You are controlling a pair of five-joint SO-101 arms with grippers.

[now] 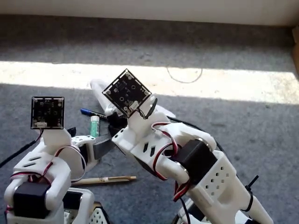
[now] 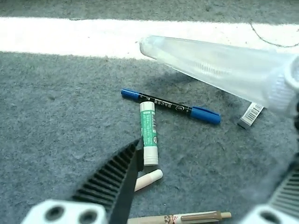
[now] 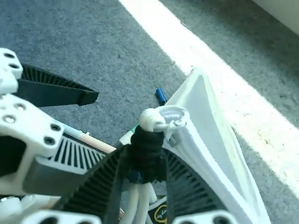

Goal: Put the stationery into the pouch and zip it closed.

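Observation:
The translucent white pouch (image 2: 219, 65) hangs tilted above the grey carpet, held at one end. My right gripper (image 3: 147, 161) is shut on the pouch's black end tab (image 3: 147, 147), just below the white zipper pull (image 3: 163, 116). On the carpet under the pouch lie a blue marker (image 2: 170, 106), a green glue stick (image 2: 148, 133), a small white stick (image 2: 149, 179), a beige pen (image 2: 187, 217) and a barcoded eraser (image 2: 251, 115). My left gripper (image 2: 210, 179) hovers open above these with nothing between its fingers, right beside the right gripper (image 1: 117, 125).
A sunlit strip (image 1: 233, 81) crosses the carpet behind the pouch, with a thin loop of thread (image 1: 184, 74) on it. The right arm's body (image 1: 196, 168) fills the near middle. The beige pen (image 1: 103, 179) lies close to the left arm's base.

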